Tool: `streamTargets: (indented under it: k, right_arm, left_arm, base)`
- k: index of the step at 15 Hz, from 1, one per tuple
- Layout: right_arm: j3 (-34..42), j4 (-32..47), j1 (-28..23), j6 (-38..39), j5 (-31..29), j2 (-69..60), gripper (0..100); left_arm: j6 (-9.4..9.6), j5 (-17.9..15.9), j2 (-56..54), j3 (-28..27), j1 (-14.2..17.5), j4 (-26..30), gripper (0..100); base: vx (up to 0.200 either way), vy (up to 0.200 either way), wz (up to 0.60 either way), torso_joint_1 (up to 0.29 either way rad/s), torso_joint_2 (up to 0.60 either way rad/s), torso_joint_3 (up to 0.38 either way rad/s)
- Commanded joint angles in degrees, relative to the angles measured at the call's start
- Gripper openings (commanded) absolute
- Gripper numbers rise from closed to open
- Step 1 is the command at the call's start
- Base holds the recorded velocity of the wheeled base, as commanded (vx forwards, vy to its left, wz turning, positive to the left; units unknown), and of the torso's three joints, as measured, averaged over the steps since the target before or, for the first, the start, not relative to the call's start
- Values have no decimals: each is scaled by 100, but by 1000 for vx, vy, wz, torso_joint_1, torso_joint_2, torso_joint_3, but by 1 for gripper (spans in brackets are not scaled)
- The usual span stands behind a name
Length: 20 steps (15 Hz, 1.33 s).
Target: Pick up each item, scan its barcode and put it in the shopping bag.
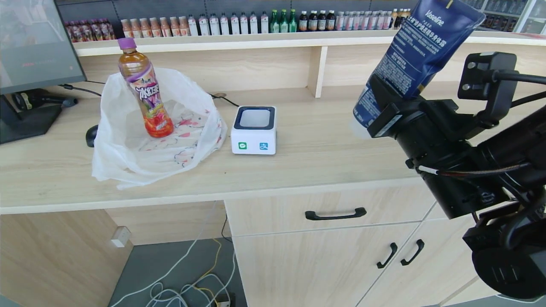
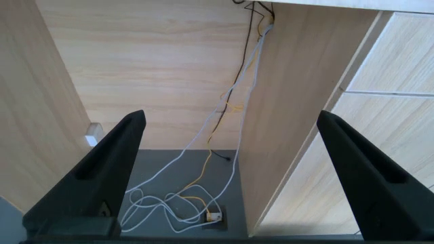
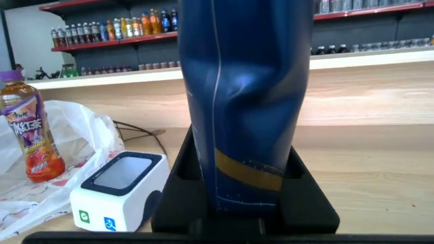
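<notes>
My right gripper (image 1: 386,111) is shut on a dark blue lotion tube (image 1: 416,51), held up above the right part of the counter; the same tube (image 3: 244,102) stands pinched between its fingers (image 3: 178,176). A white barcode scanner box (image 1: 254,129) with a dark window sits mid-counter, to the left of the tube, also seen as the scanner (image 3: 121,193). The white shopping bag (image 1: 128,140) lies open on the left with a tea bottle (image 1: 145,89) standing in it. My left gripper (image 2: 230,173) is open, low under the counter, with nothing between its fingers.
A monitor (image 1: 34,42) and a handheld scanner (image 1: 42,100) stand at the far left, a black mouse (image 1: 91,135) beside the bag. Bottles line the back shelf (image 1: 256,21). Cabinet drawers (image 1: 332,213) and loose cables (image 2: 196,196) lie below the counter.
</notes>
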Motion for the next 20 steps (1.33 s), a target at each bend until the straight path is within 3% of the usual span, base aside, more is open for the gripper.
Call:
streamTargets:
  k: [1, 8, 16, 20]
  right_arm:
    - [-22, -12, -9, -6, -24, 70, 0]
    - [145, -12, -9, -41, -138, 17, 0]
    - [92, -12, 9, -428, 64, 140, 0]
    - [-444, 269, -26, -999, 302, 281, 0]
  left_arm:
    - [-2, 1, -1, 0, -1, -2, 100]
    - [-2, 1, -1, 0, -1, -2, 100]
    - [7, 1, -1, 0, -1, -2, 100]
    - [7, 1, -1, 0, -1, -2, 100]
  base:
    - [0, 200, 0, -2, 7, 2]
    - [0, 200, 0, 3, 2, 3]
    - [0, 0, 0, 0, 0, 0]
    - [0, 0, 0, 0, 0, 0]
